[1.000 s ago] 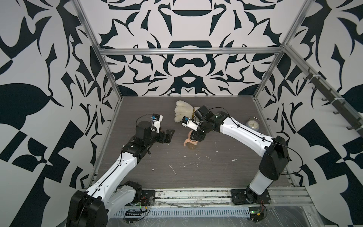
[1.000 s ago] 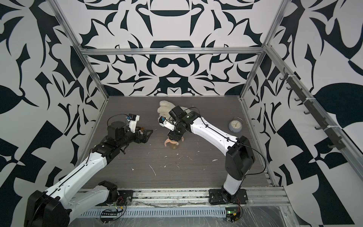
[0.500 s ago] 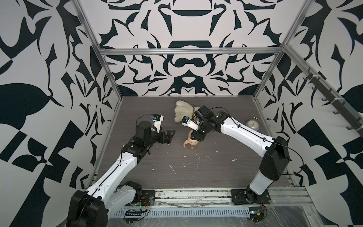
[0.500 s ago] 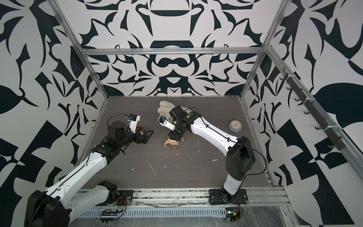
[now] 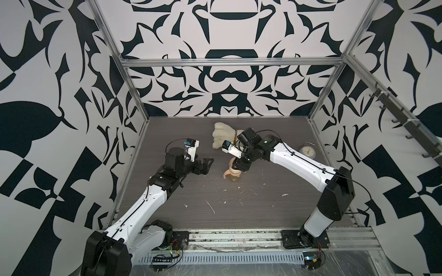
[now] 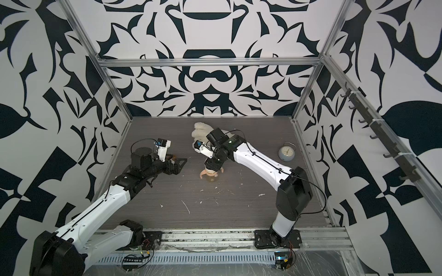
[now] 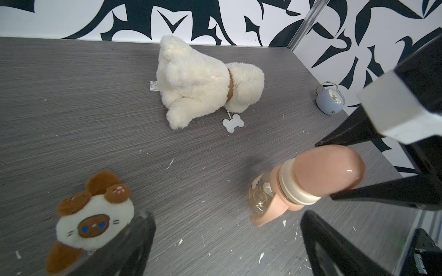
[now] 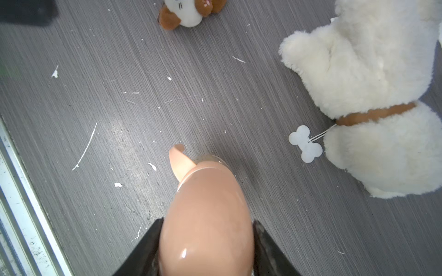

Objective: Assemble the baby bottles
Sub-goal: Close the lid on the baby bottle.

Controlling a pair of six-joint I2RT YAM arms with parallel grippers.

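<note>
One dome cap [image 8: 208, 191] — in R gripper [image 8: 207, 227]

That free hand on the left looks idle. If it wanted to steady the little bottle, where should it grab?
Probably the amber body, below the peach handles, coming in level from the side of the left hand. The right hand holds the dome cap from above and the handles jut sideways, so the round bare body is the one free, even part.
</note>
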